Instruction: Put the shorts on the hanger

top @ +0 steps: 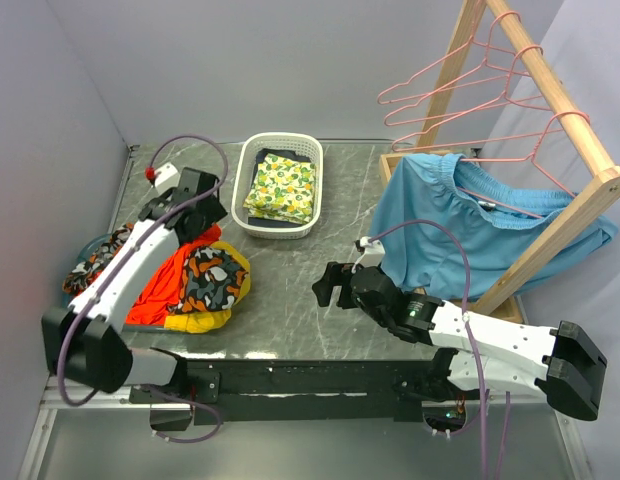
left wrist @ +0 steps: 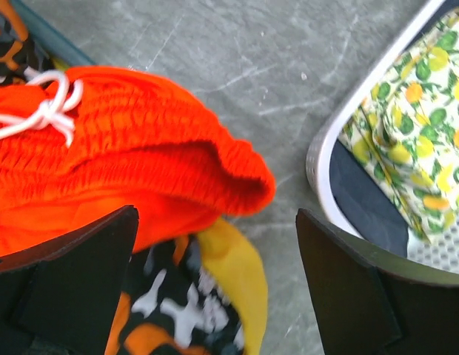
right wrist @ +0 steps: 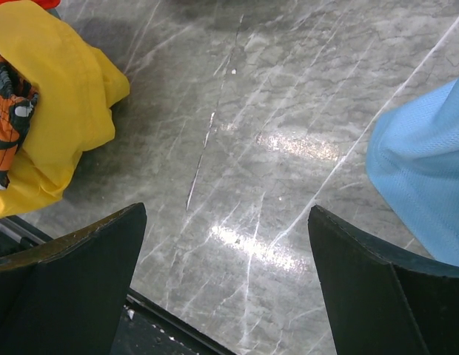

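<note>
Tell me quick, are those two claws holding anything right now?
Left gripper: open, empty, above the bright red-orange fabric shorts.
Right gripper: open, empty.

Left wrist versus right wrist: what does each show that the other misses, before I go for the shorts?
Only left wrist: the red-orange shorts with their white drawstring, and the white basket holding a lemon-print cloth. Only right wrist: an edge of the light blue shorts. Both: the yellow-edged patterned cloth and the grey marble table.

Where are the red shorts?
Top view: the red shorts lie left on the table, under the left gripper, beside the patterned cloth.
</note>
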